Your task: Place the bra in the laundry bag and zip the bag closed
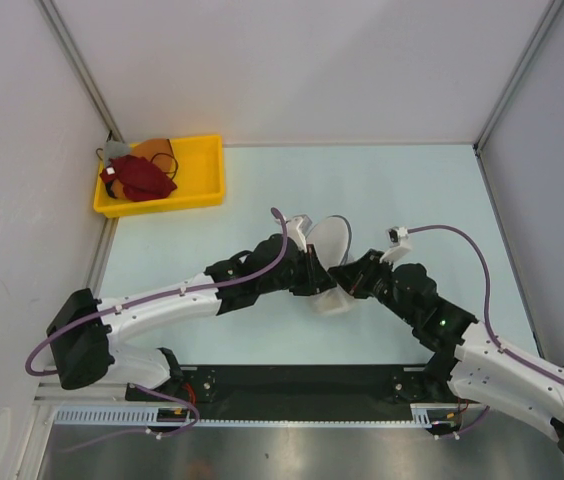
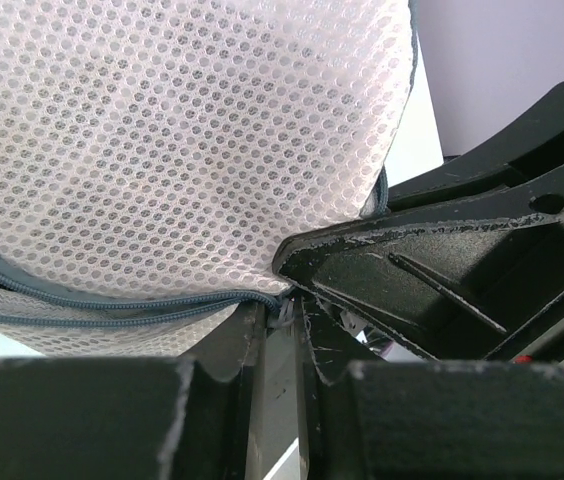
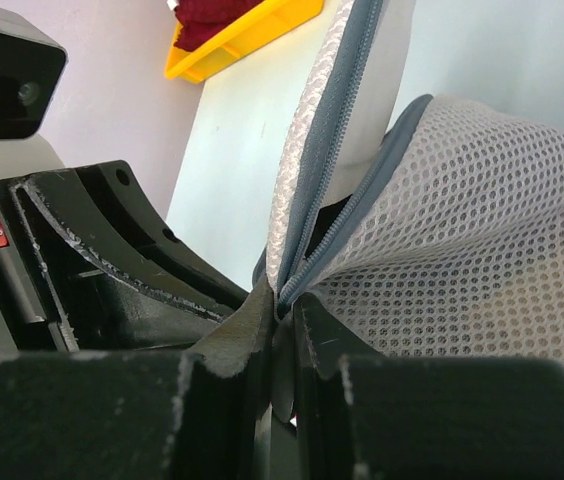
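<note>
The laundry bag (image 1: pixel 330 245), a round white mesh pouch with a grey zip, is held up off the table between my two grippers, its two halves parted. My left gripper (image 1: pixel 316 275) is shut on the bag's zip end; in the left wrist view the gripper (image 2: pixel 284 312) pinches a small grey tab below the mesh (image 2: pixel 182 140). My right gripper (image 1: pixel 346 280) is shut on the zip seam where the two halves meet (image 3: pixel 282 298). The bra (image 1: pixel 142 178), beige, lies inside the bag.
The yellow bin stands in the far left corner against the wall and also shows in the right wrist view (image 3: pixel 252 35). An orange and a grey item lie in it with a dark red one. White walls close the table (image 1: pixel 412 190) at the back and sides.
</note>
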Robot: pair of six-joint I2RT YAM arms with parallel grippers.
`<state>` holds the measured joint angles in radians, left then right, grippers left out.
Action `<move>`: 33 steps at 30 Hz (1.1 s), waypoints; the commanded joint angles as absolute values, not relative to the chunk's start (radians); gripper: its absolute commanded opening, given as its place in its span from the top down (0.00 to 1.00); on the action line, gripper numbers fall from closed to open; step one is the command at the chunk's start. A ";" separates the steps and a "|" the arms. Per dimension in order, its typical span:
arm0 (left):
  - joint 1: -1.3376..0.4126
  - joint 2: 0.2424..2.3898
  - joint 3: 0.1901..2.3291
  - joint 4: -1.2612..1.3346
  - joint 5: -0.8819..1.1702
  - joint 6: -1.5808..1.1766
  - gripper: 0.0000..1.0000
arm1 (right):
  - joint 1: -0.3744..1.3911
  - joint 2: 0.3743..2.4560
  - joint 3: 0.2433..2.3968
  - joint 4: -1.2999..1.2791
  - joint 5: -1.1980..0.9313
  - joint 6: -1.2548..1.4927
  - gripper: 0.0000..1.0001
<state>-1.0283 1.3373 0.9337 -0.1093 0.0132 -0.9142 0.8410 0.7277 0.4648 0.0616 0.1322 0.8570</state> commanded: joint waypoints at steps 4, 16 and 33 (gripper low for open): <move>-1.012 1.298 0.919 -0.088 -0.009 -0.833 1.00 | 0.861 0.696 0.558 -0.030 0.195 0.775 1.00; -0.982 1.284 0.845 0.112 0.175 -0.861 0.89 | 0.861 0.724 0.549 0.023 0.118 0.781 1.00; -0.976 1.261 0.834 0.130 0.195 -0.900 0.81 | 0.865 0.747 0.531 0.041 0.112 0.782 1.00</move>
